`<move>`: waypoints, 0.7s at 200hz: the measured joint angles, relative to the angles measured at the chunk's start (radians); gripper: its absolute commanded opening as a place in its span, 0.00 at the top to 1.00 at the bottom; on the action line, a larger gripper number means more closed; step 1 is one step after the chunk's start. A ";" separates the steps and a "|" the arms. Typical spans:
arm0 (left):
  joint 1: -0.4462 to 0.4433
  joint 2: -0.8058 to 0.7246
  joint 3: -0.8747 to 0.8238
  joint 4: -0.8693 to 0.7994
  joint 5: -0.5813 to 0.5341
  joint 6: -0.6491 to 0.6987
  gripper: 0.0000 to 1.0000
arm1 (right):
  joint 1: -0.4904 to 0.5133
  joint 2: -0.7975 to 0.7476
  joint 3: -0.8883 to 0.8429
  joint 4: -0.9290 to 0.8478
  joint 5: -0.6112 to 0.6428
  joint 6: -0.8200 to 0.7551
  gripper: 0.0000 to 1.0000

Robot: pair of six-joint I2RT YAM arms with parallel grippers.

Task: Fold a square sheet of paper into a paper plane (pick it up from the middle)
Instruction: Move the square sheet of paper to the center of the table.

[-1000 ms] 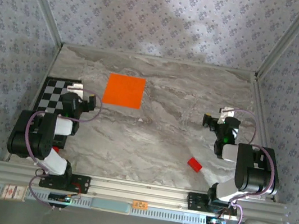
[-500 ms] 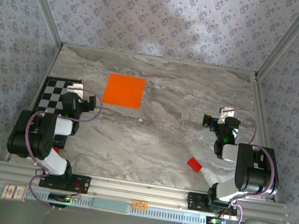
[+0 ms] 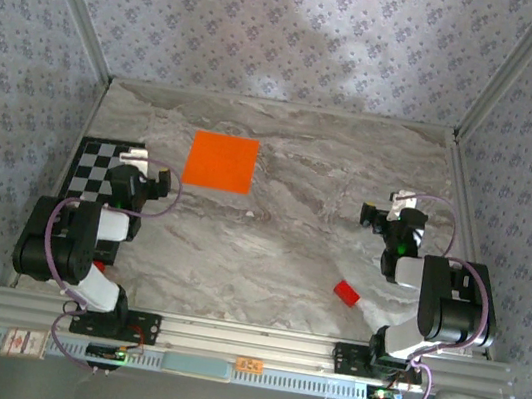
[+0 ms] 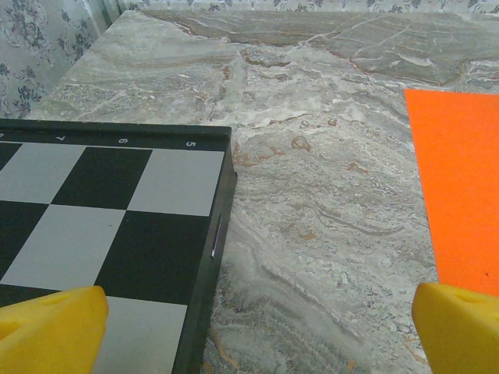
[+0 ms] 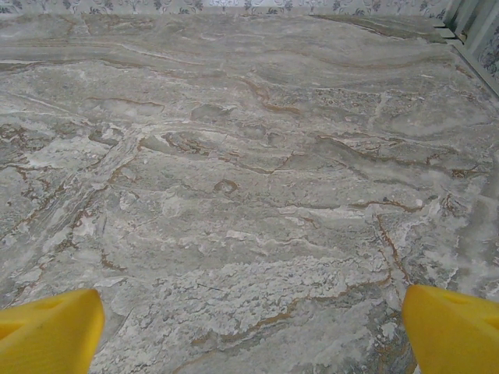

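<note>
Top external view: the square sheet of paper [image 3: 220, 162] lies flat and unfolded on the grey marble table [image 3: 288, 254], toward its far left, just beyond and to the right of the checkerboard mat [image 3: 91, 170]. The left gripper [image 3: 144, 168] hangs over the mat's right edge, near the sheet's nearest corner but apart from it. The right gripper [image 3: 393, 208] sits on the right side of the table, well apart from the paper. A small red block [image 3: 346, 293] rests on the marble near the right arm's base.

From the left wrist, the left gripper [image 4: 249, 327] has its yellow fingertips [image 4: 51, 327] at the bottom corners of the view, spread wide with nothing between them. The mat [image 4: 101, 210] lies under the left finger and the orange sheet [image 4: 460, 195] runs along the right edge. From the right wrist, the right gripper [image 5: 249, 331] is likewise spread wide over the marble, holding nothing.
</note>
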 measured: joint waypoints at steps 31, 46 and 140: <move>0.000 -0.025 0.000 -0.032 0.005 0.000 0.00 | 0.002 -0.028 0.000 -0.035 -0.019 -0.006 0.00; 0.000 -0.089 0.004 -0.099 -0.001 -0.005 0.00 | 0.006 -0.090 0.005 -0.095 -0.017 -0.008 0.00; -0.032 -0.225 0.477 -0.808 0.031 -0.380 0.00 | 0.089 -0.157 0.463 -0.681 0.056 0.280 0.00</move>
